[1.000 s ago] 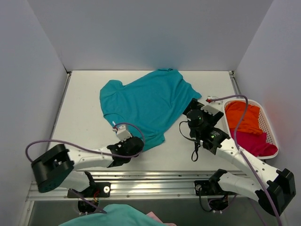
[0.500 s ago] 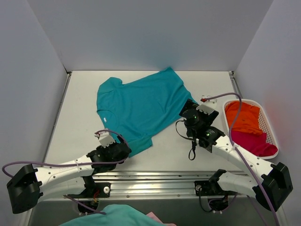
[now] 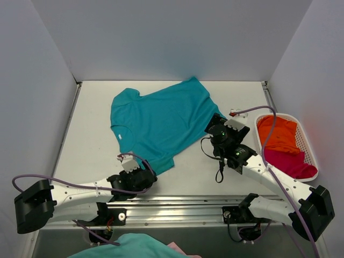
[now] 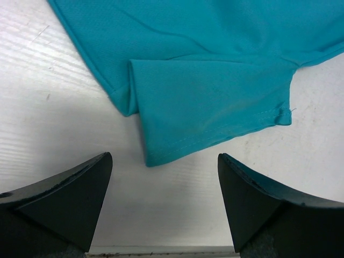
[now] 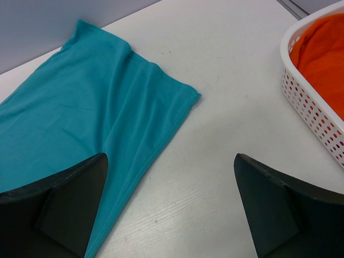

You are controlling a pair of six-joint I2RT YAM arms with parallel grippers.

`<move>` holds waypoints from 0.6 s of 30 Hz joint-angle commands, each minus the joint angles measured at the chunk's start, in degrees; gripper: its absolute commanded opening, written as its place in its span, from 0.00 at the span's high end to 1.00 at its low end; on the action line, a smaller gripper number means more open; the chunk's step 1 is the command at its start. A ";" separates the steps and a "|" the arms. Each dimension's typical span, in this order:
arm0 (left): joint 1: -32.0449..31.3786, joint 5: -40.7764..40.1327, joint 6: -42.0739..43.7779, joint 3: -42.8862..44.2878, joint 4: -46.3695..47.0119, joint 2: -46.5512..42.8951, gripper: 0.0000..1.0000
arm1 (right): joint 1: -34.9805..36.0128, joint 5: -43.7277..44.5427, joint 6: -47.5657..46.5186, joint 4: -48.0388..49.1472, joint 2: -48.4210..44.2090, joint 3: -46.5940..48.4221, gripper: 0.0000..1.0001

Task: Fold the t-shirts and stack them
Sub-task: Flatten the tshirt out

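- The top view sits high above and behind the left arm and right arm. It faces down toward the far wall and takes in the whole tabletop.
- The left wrist view is low and close, looking past the left fingers at the near corner of the teal t-shirt.
- The right wrist view faces far between the right fingers. With the top view it shares the teal t-shirt's right edge and the white basket.
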 commanded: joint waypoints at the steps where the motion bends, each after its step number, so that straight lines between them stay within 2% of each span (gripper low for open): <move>1: -0.34 0.17 -2.77 0.61 3.92 5.11 0.09 | 0.26 1.92 0.44 0.11 -1.13 1.16 0.00; 6: -0.25 -2.12 -2.77 2.81 6.21 12.22 0.12 | 0.26 2.01 0.44 -0.15 -1.22 1.16 0.00; 9: -0.08 -2.91 -2.59 4.04 7.88 16.10 0.20 | 0.26 2.10 0.36 -0.15 -1.22 1.16 0.00; 11: 0.01 -3.00 -2.59 4.48 9.28 17.86 0.37 | 0.35 2.10 0.36 -0.06 -1.05 1.16 0.00; 12: 0.10 -3.00 -2.59 4.48 10.59 19.43 0.51 | 0.26 2.10 0.36 -0.06 -0.87 1.16 0.00; 13: 0.27 -2.91 -2.59 4.48 11.22 20.23 0.77 | 0.26 2.10 0.36 0.02 -0.87 1.07 0.00; 15: 0.63 -3.09 -2.59 4.48 12.18 21.99 0.97 | 0.35 2.01 0.27 0.29 -0.70 1.07 0.00; 18: 1.07 -4.58 -1.10 5.62 10.36 21.56 0.98 | 0.18 1.48 0.01 1.25 -0.26 0.81 0.00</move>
